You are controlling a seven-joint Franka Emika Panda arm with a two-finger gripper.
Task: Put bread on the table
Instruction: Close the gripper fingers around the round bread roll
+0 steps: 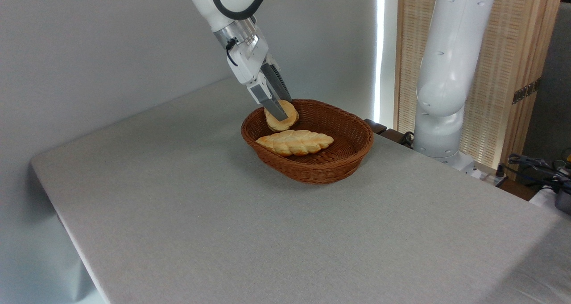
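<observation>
Table (187, 197) bare up front; basket (312, 168) at back w/ loaf (294, 142). Gripper (280, 111) open at bun (282, 116), tilted at basket's rear. I'd judge it light, soft, crumbly: pinch sides gently.

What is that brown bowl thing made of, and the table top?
The basket looks like woven wicker, brown and slightly glossy: you can see thin strands crossing in rows. The table looks covered in matte grey-beige cloth with a fine weave.

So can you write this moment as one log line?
gripper: open at bun | bun: tilted, in basket | loaf: in basket | table: no bread
</observation>
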